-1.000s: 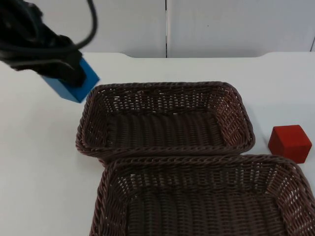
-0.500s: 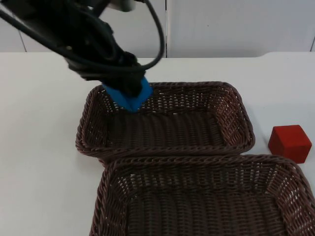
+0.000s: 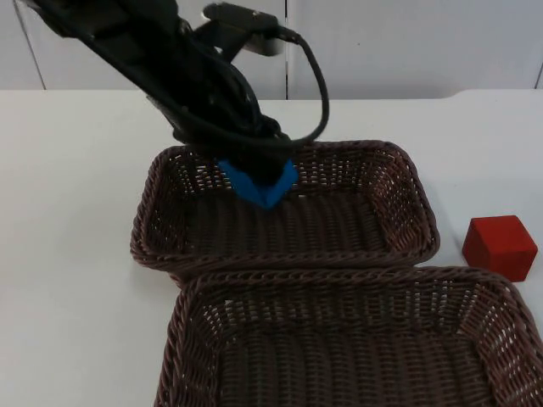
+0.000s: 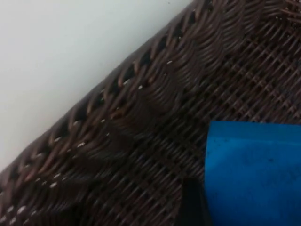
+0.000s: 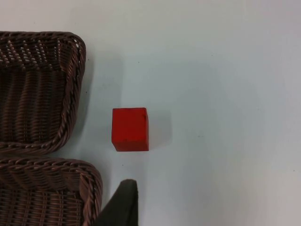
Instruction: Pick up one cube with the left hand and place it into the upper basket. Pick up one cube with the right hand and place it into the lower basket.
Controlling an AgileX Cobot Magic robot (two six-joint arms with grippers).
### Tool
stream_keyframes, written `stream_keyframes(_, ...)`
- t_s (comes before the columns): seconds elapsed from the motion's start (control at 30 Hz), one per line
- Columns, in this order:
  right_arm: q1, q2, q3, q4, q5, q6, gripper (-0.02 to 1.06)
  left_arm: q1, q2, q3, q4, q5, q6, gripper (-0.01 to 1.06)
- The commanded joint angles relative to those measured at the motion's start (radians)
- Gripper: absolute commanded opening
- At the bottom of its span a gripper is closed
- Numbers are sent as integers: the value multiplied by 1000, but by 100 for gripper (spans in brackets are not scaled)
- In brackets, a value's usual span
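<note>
Left gripper (image 3: 259, 174) is over the upper basket (image 3: 399, 161), inside its rim near the far wall, fingers clamped on the blue cube (image 3: 261, 185). Cube hangs tilted, one corner pointing down, above the basket floor; can't tell whether it touches the weave. Left wrist view: blue cube (image 4: 254, 174) close up against the basket's woven wall and rim (image 4: 141, 94), white bench (image 4: 61, 52) beyond the rim.

Red cube (image 3: 500, 247) sits on the bench just beside the upper basket's near right corner, also close to the far right corner of the lower basket (image 3: 195, 297); touches neither. Right wrist view: red cube (image 5: 130, 129) flat on the bench, near the upper basket (image 5: 70, 94) and the lower basket (image 5: 89, 181), small gap to each.

Right gripper hovers above the bench near the red cube, one black fingertip (image 5: 121, 205) visible beside the lower basket's corner, nothing held there; can't tell if its fingers are spread or closed.

Lower basket touches the upper basket along their long sides.
</note>
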Motion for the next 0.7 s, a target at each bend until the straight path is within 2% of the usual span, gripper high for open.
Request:
stream_keyframes(0.0,-4,-1,-5,-3,-13,-9,105,-15,16,-12,-8,-11,-4,0)
stream_keyframes(0.53,-4,-1,-5,-3,-13,-9,105,-29,95,-12,-8,-43,-4,0)
stream_keyframes(0.6,-4,-1,-5,-3,-13,-9,105,-29,95,-12,-8,-43,-4,4)
stream_keyframes(0.67,-4,-1,-5,-3,-13,-9,105,-29,95,-12,-8,-43,-4,17)
